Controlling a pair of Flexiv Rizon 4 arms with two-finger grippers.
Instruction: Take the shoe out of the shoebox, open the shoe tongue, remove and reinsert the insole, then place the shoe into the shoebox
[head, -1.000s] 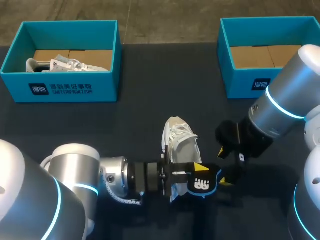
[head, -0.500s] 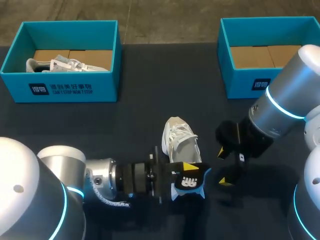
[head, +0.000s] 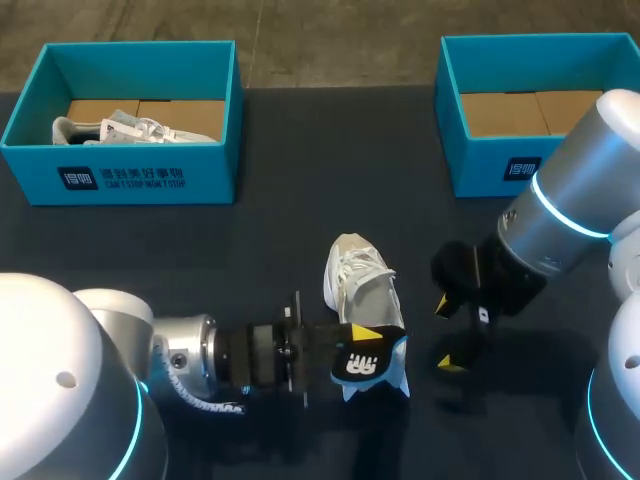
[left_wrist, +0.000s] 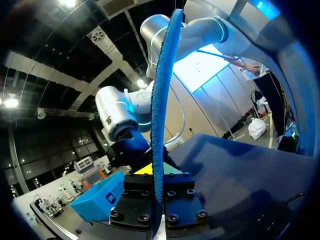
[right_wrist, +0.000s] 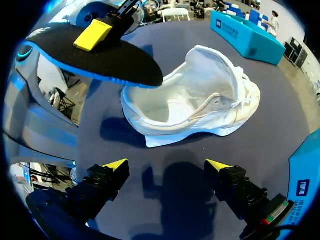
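Shoe: the white shoe (head: 362, 280) stands upright on the table (head: 280, 230), outside both boxes. Its toe points away from the robot and its opening faces up.
Shoe interior: in the right wrist view the shoe (right_wrist: 200, 105) shows a bare white inside, with the laces on the side away from the insole.
Insole: the insole (head: 368, 362), black with a blue edge, is out of the shoe and raised at the shoe's heel end. Its tip is near the heel opening; contact with the shoe cannot be told.
Left gripper: the left gripper (head: 368, 340), at the shoe's heel end, is clamped on the insole, which runs edge-on between the 2 fingers in the left wrist view (left_wrist: 161, 115). 1 yellow tip presses on the black face.
Right gripper: the right gripper (right_wrist: 167, 167) hangs just right of the shoe, apart from it. Its 2 fingers are spread wide with nothing between them.
Left box: a blue box (head: 120, 180) stands well beyond the shoe to the left and holds a 2nd white shoe (head: 130, 128).
Right box: a blue box (head: 500, 165) stands well beyond the shoe to the right, its brown floor showing.
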